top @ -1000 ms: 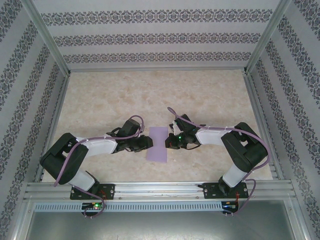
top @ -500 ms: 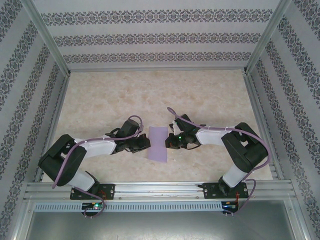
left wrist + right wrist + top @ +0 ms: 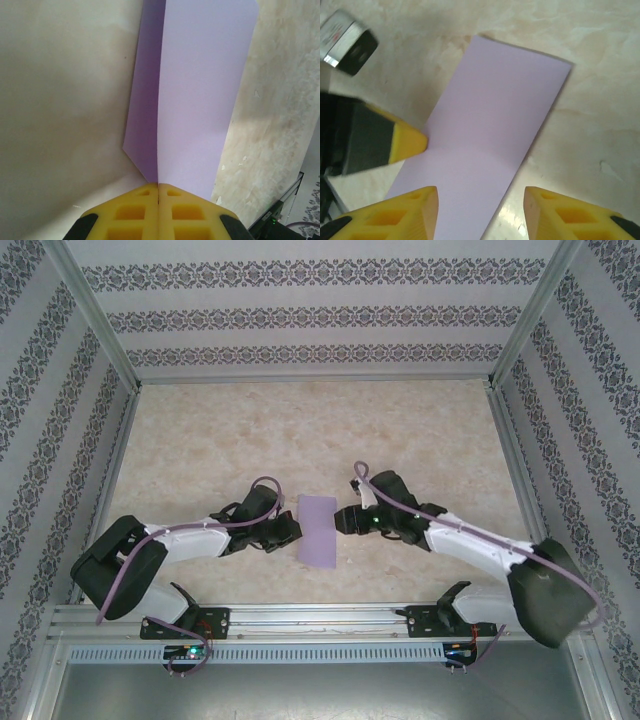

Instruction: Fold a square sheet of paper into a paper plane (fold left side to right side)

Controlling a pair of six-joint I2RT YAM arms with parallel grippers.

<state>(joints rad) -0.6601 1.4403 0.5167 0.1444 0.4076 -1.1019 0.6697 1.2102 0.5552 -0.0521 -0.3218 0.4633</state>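
Left hand (image 3: 159,192), fingers together, meets the folded edge of the lavender paper (image 3: 200,100); my right hand (image 3: 480,200) gapes over it; sharpening that crease comes next, I judge.

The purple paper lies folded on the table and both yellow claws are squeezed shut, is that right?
Not both. The right gripper is open, its jaws apart above the folded purple paper, as the right wrist view shows. The left gripper is the one that is shut, at the paper's edge.

Folded lavender sheet (image 3: 195,100) between shut yellow jaws.
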